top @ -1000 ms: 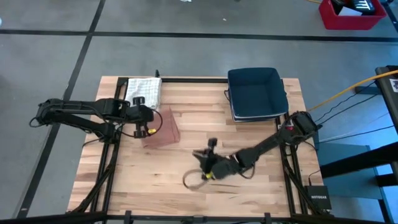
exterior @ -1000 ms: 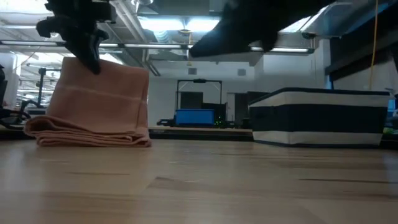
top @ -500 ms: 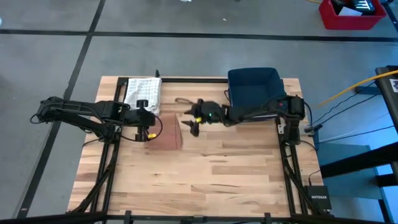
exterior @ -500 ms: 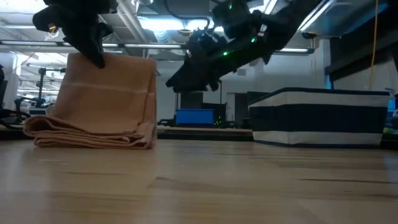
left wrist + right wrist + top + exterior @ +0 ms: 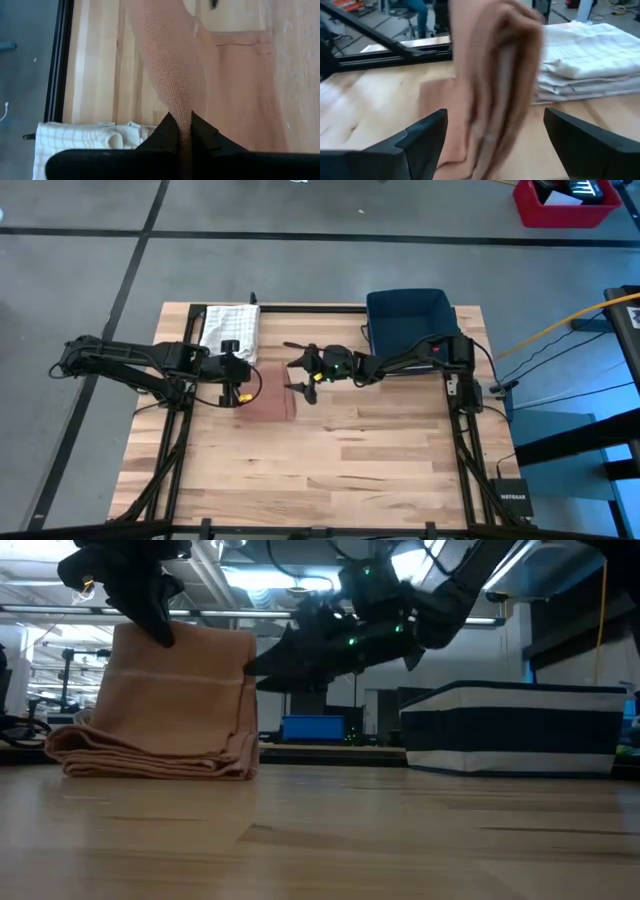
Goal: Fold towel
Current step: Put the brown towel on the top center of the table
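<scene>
**Colleague:** Walk me across the table, left to right.

**Me:** Just left of the tan towel (image 5: 268,395), my left gripper (image 5: 240,383) is clamped on the towel's lifted edge, so part of the cloth stands upright while the rest lies bunched on the wooden table (image 5: 330,470). The towel sits near the table's far-left corner, just in front of the folded white checked towel (image 5: 231,328). To the towel's right my right gripper (image 5: 299,373) hangs with its fingers spread wide, holding nothing, aimed at the raised corner. Further right, well apart from the towel, is the dark blue bin (image 5: 411,330).

**Colleague:** What worries you?

**Me:** Three things, as I judge it. In the right wrist view the raised cloth hangs between the open fingers but is soft and bunched, so I could close on too many layers or miss the edge. If my left grip slips, the standing part collapses. And if both arms pull unevenly, the fold will come out skewed, or the cloth may drag into the white towel behind.
</scene>
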Available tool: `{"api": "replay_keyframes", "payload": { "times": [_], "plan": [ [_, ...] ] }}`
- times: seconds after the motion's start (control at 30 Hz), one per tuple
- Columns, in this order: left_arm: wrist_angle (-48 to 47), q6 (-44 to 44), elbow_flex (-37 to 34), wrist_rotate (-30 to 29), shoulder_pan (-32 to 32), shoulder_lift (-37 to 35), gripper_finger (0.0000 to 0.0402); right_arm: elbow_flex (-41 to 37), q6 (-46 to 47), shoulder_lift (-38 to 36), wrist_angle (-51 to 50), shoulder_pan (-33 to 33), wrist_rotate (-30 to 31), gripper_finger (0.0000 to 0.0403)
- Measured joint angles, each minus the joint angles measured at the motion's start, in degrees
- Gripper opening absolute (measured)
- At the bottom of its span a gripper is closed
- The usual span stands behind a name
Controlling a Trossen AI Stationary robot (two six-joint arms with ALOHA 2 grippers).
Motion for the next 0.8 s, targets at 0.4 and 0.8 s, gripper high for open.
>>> {"api": "replay_keyframes", "payload": {
  "times": [0.4,0.8],
  "plan": [
    [0.1,0.1,0.0,0.0,0.0,0.0,0.0010,4.8,2.0,7.9,4.7,0.9,0.3,0.0335],
    [1.6,0.2,0.0,0.0,0.0,0.0,0.0012,11.0,3.1,11.8,4.9,1.6,-3.5,0.0257]
  ]
}}
